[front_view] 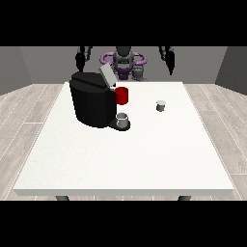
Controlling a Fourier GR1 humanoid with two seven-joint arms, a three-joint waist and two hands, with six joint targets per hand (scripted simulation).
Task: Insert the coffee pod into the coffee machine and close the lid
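A black coffee machine (91,100) stands on the white table (125,159) left of centre, with its grey lid (106,75) tilted up. A small grey cup (122,119) sits on the machine's base, and a red part (121,95) shows at its right side. The small grey coffee pod (160,105) stands alone on the table to the right of the machine. The hand at the view's left (81,58) and the hand at the view's right (169,57) are both raised behind the table's far edge, away from the pod and machine, holding nothing.
The robot's torso (124,61) is at the far edge behind the machine. Bare white tabletop stretches in front of the machine and the pod towards the near edge.
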